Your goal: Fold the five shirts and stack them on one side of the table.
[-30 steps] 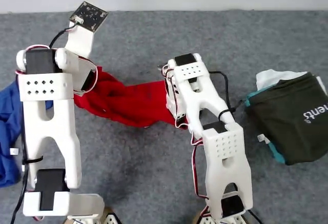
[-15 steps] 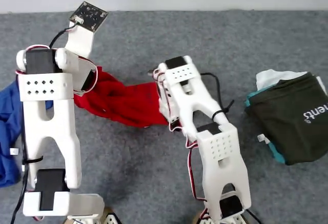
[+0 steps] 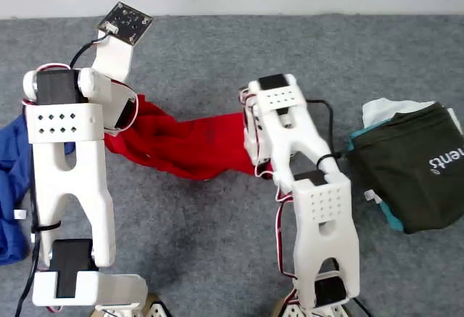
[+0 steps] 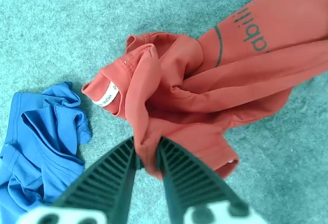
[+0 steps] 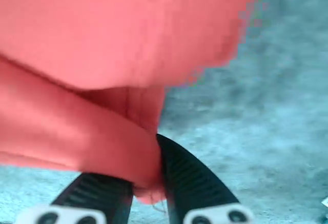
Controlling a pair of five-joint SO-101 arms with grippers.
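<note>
— How far along do we reckon we are?

— Past halfway, by our judgement. At the 3 o'clock side of the table (image 3: 217, 41) sits a stack (image 3: 409, 168), a dark green one on top with teal and white edges showing under it, so we count three as folded. The red shirt (image 3: 181, 146) lies bunched and drawn out across the middle, not yet folded. The blue shirt (image 3: 11, 186) is crumpled at the 9 o'clock edge, untouched.

— And what have we got in hand?

— Both ends of the red one. Our left gripper (image 4: 146, 147) is clamped on a thick fold near the collar, at the shirt's 9 o'clock end, jaws parted only by the cloth between them. Our right gripper (image 5: 146, 167) pinches a rolled edge at the 3 o'clock end, just as tight, with fabric draped over one finger.

— So what's left for us?

— Fold the red, then the blue, and carry both over to the stack.
</note>
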